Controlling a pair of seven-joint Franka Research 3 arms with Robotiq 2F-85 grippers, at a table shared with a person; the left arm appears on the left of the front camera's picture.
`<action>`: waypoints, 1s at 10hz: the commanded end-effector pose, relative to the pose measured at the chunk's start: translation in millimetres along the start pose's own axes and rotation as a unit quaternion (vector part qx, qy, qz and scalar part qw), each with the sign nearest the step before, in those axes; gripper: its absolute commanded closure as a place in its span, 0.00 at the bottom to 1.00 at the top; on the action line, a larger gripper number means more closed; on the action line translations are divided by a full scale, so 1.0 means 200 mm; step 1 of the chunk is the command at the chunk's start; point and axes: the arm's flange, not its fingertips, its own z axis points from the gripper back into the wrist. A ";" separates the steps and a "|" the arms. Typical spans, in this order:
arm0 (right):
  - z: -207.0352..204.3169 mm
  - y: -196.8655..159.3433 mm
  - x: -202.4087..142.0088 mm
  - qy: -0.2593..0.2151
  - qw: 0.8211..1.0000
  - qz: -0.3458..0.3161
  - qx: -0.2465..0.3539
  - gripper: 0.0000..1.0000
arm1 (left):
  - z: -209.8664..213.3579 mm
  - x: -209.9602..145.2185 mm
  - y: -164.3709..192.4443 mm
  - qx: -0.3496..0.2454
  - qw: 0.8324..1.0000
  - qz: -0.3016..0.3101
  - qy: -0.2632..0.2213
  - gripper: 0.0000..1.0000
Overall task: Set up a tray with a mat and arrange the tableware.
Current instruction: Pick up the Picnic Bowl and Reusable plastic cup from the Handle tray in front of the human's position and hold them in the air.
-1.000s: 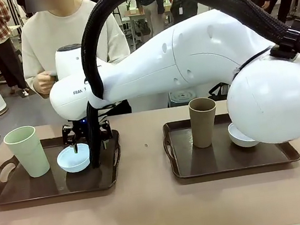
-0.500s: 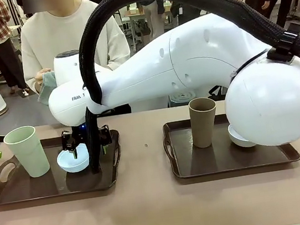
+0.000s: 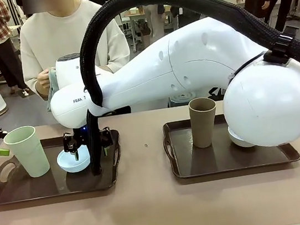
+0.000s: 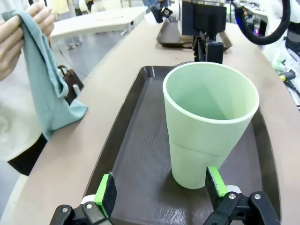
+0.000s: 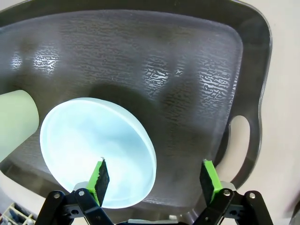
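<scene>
1. Much of the arranging looks done. The left tray [image 3: 50, 195] carries the green tumbler [image 3: 27, 151] and the blue bowl [image 3: 74, 159]. The right tray [image 3: 224, 162] carries the brown tumbler [image 3: 203, 122] and the white bowl [image 3: 238, 140].
2. The right claw [image 5: 154, 180] is spread wide and grips nothing. The blue bowl sits directly below it: one pad is over the bowl's hollow, the other over bare tray, with the bowl's rim between them. The green tumbler lies off beyond the bowl-side pad.
3. The left claw [image 4: 159, 192] is also open and empty. The green tumbler stands upright just ahead of it, with its upper part close to one pad but not clamped.
4. The mat step seems to be what is left. I cannot make out a mat in either tray. The person's hand [image 4: 14, 42] holds a teal cloth [image 4: 47, 93] well off to one side of the left claw, and this may be the mat.
5. Hard to make out:
   - The right arm covers part of the white bowl and the right tray's far end.
   - I cannot tell whether the right claw's pads touch the blue bowl.
   - The dark textured tray floor could be a liner or the tray itself.
</scene>
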 end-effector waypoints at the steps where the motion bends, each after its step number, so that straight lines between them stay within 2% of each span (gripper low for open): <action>1: -0.01 -0.01 0.01 0.004 1.000 0.004 0.017 0.00 | -0.03 0.00 0.00 0.010 1.000 -0.007 -0.015 0.00; 8: -0.02 -0.02 0.02 0.008 1.000 0.009 0.025 0.00 | -0.18 0.02 -0.03 -0.024 1.000 0.000 -0.005 0.00; 10: -0.02 -0.03 0.02 0.010 1.000 0.009 0.026 0.00 | -0.21 0.02 -0.05 -0.051 0.999 -0.008 -0.004 0.00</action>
